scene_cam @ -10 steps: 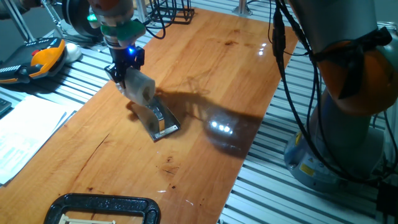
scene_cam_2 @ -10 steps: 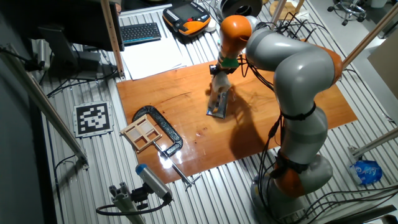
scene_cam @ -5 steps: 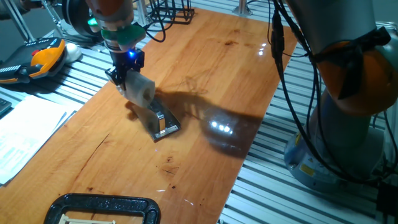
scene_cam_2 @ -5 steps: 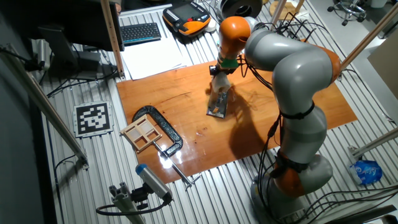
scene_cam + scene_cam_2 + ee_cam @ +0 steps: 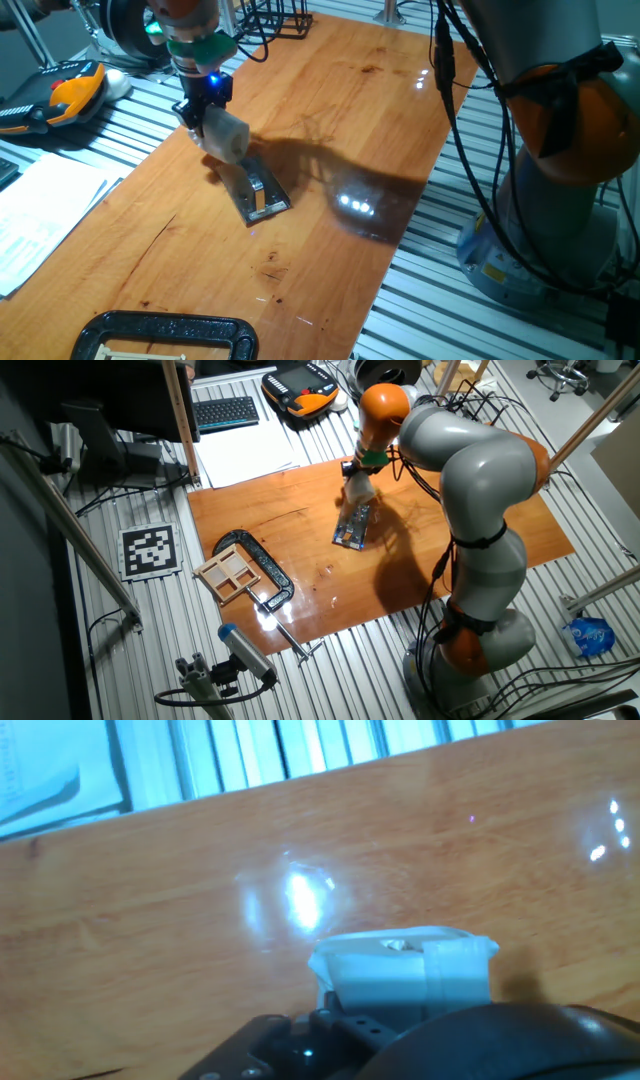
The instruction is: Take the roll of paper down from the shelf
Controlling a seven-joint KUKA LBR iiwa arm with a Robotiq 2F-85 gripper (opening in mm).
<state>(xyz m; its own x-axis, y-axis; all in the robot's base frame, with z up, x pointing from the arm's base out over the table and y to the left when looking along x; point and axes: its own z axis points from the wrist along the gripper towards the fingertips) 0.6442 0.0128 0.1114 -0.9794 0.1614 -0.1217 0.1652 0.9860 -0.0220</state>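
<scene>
My gripper (image 5: 213, 127) is shut on the white roll of paper (image 5: 226, 137) and holds it in the air above the wooden board, just off the far end of the shiny grey metal shelf (image 5: 258, 192). The shelf lies flat on the board with nothing on it. In the other fixed view the gripper (image 5: 359, 484) holds the roll (image 5: 360, 491) above the shelf (image 5: 351, 529). In the hand view the roll (image 5: 405, 975) fills the lower middle, with bare wood behind it.
A large black clamp (image 5: 165, 335) lies at the board's near end, seen with a wooden frame in the other fixed view (image 5: 250, 572). White paper sheets (image 5: 40, 212) lie left of the board. An orange-black handset (image 5: 65, 92) lies beyond them. The robot's base (image 5: 555, 150) stands to the right.
The gripper has moved the roll a little sideways at about the same height. The shelf has not moved.
</scene>
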